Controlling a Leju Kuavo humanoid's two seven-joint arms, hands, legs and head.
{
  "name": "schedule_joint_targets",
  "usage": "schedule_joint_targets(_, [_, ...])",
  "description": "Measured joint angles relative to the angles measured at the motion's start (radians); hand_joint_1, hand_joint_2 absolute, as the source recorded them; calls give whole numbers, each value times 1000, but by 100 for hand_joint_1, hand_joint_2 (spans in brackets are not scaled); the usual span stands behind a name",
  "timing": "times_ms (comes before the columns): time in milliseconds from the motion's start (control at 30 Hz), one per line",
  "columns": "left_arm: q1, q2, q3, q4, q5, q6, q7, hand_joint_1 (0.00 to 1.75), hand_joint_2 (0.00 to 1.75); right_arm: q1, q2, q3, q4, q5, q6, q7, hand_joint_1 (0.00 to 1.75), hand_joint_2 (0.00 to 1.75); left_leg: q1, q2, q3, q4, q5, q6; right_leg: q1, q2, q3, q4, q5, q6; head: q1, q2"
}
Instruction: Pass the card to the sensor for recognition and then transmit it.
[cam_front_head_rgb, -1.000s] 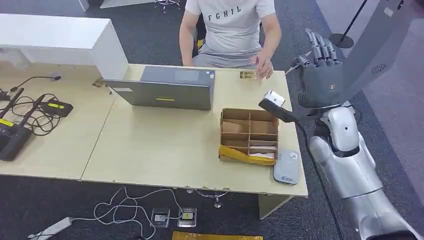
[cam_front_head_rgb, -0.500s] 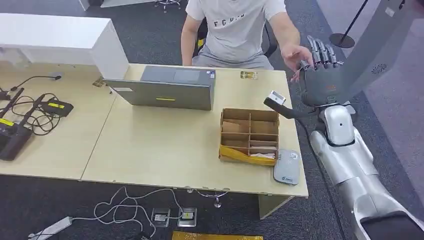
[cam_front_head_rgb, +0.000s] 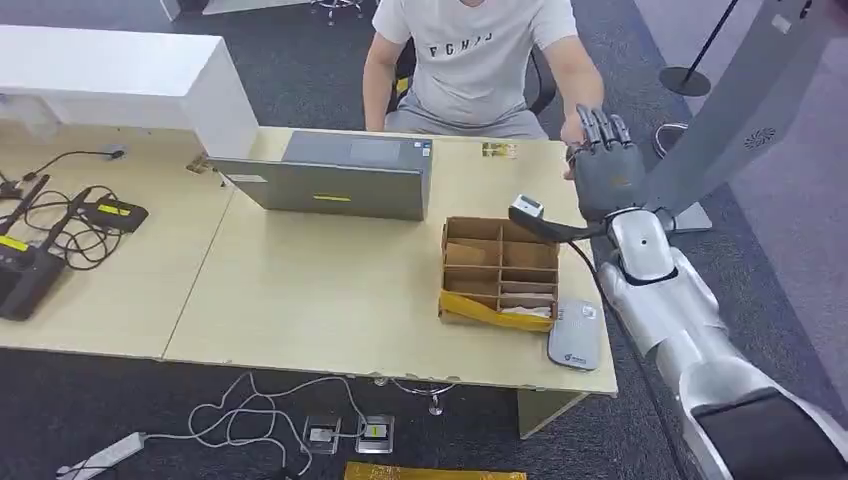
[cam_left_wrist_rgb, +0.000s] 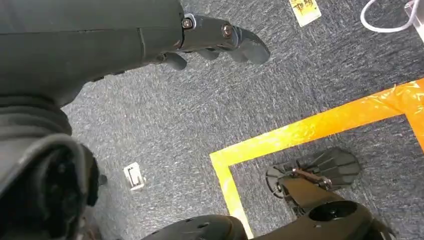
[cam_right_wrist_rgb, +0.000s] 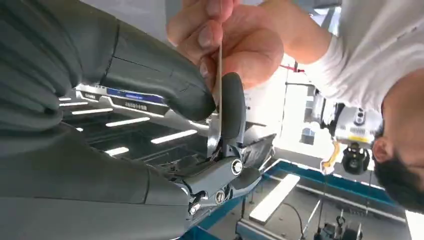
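Leftmost, the left hand (cam_left_wrist_rgb: 200, 40) hangs over grey carpet, fingers open, holding nothing. Further right, a laptop (cam_front_head_rgb: 335, 175) and a cardboard divider box (cam_front_head_rgb: 498, 270) sit on the table (cam_front_head_rgb: 300, 290). At the far right corner, the right hand (cam_front_head_rgb: 604, 170) pinches the thin card (cam_right_wrist_rgb: 218, 75), which a person's hand (cam_right_wrist_rgb: 235, 35) also grips.

The right hand (cam_front_head_rgb: 604, 178) is coming down and in toward the far corner of the table (cam_front_head_rgb: 330, 290), now lower and nearer the cardboard box (cam_front_head_rgb: 498, 270) than a second ago. The person's hand (cam_right_wrist_rgb: 235, 37) is leaving the table edge and meeting it, pinching the card (cam_right_wrist_rgb: 218, 75) that the fingers (cam_right_wrist_rgb: 232, 107) are holding.
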Motion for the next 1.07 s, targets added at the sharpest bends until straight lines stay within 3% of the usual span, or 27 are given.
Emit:
schedule_joint_targets(33, [1,0,0,0,0,0,-1,0,0,0,1,2,10,5,0,6,0,175,0,0,0,0,0,0,0,0,0,0,0,0,0,0])
schedule_joint_targets(433, [4,0,0,0,-3,6,-2,0,0,-1,3,26,66,51,-82,25,0,175,0,0,0,0,0,0,0,1,0,0,0,0,0,0])
schedule_joint_targets(833, [7,0,0,0,-2,10,-3,0,0,-15,2,27,84,39,-88,3,0,175,0,1,1,0,0,0,0,1,0,0,0,0,0,0])
schedule_joint_targets(933, [10,0,0,0,2,10,-6,0,0,-36,-24,24,88,-21,-69,-27,0,175,0,0,1,0,0,0,0,1,-1,-1,0,0,0,0])
schedule_joint_targets(1067, [23,0,0,0,3,21,-6,0,0,-96,-114,-14,118,-157,-4,-41,0,175,-1,0,0,1,0,0,-1,0,-1,-2,0,0,0,0])
